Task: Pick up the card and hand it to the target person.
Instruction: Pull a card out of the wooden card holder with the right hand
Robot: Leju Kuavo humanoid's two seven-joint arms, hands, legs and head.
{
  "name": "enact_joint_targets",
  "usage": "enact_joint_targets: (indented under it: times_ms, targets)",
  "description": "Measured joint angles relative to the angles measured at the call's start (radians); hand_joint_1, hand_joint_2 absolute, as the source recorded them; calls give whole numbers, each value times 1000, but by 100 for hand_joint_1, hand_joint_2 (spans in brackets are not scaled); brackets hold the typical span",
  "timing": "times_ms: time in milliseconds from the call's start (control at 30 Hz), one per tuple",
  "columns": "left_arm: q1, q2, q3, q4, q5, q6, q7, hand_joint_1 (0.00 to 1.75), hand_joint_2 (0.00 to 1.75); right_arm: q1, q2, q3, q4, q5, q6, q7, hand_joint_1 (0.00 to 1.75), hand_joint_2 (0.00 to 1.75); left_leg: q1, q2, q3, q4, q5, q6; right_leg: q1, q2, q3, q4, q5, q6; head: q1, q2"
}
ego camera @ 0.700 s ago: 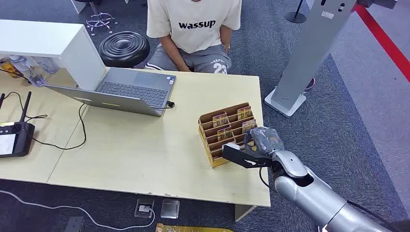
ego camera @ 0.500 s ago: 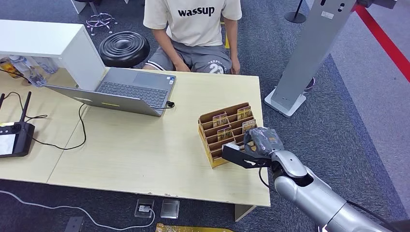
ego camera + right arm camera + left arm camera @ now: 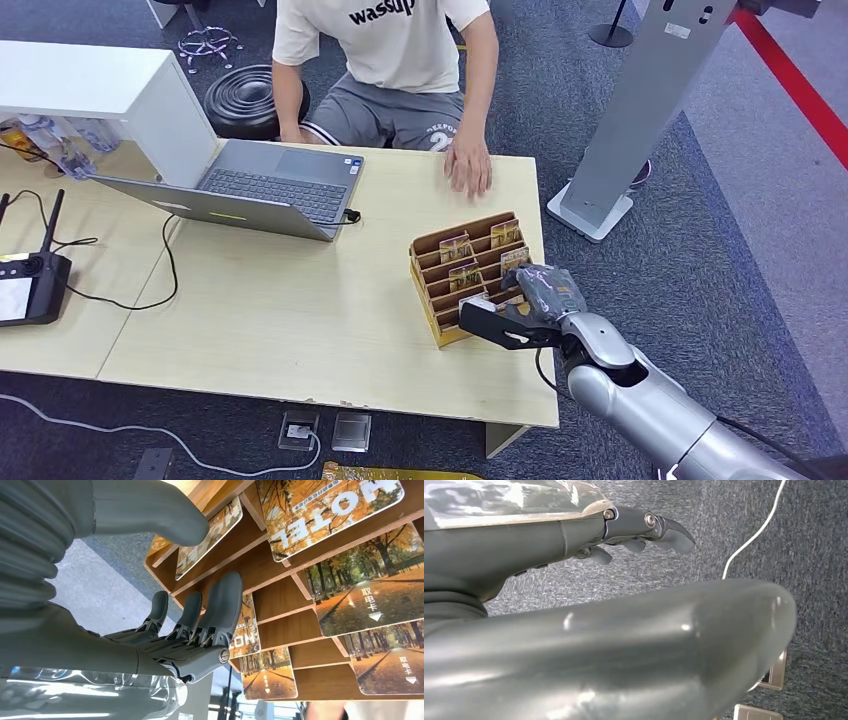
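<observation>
From my remote station I note the right hand (image 3: 512,318) at the near front of the wooden card rack (image 3: 437,283), which stands on the surface (image 3: 300,310) near its right edge. In the right wrist view the fingers (image 3: 220,610) lie extended side by side against the rack's front, with the thumb (image 3: 150,510) apart above them; nothing is pinched. I judge this posture to be a reach toward a slot, the fingers kept flat to slide along a card face.

The cards (image 3: 330,505) sit in the stepped slots, leaning back against the tiers so their printed faces tilt up toward the robot. Each card's long axis runs along its shelf, across the rack's width. Which card is the target I cannot tell.

The left hand (image 3: 644,530) hangs over the carpet, fingers loosely curled in and holding nothing.

A person (image 3: 400,60) sits at the far side, one hand (image 3: 467,165) resting on the surface beyond the rack, plausibly placed to receive.
</observation>
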Motion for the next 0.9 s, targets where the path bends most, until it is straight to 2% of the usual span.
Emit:
enact_joint_targets:
  times_ms: [233,367,400,633,867,900]
  targets:
    - [0,0,0,0,0,0,-1,0,0,1,0,1,1,-2,0,1,102,175,0,0,0,0,0,0,0,0,0,0,0,0,0,0]
    - [0,0,0,0,0,0,-5,0,0,0,0,2,2,-1,-2,1,140,175,0,0,0,0,0,0,0,0,0,0,0,0,1,0]
    - [0,0,0,0,0,0,-6,0,0,0,0,2,2,-1,-2,1,144,175,0,0,0,0,0,0,0,0,0,0,0,0,1,0]
    - [0,0,0,0,0,0,-10,0,0,1,0,3,3,1,-3,1,151,175,0,0,0,0,0,0,0,0,0,0,0,0,0,0]
    - [0,0,0,0,-1,0,-15,0,0,0,0,3,4,3,-3,0,151,175,0,0,0,0,0,0,0,0,0,0,0,0,0,0]
    - [0,0,0,0,-2,0,-16,0,44,0,0,3,4,3,-3,0,151,175,0,0,-1,0,0,0,0,0,0,0,0,0,0,0]
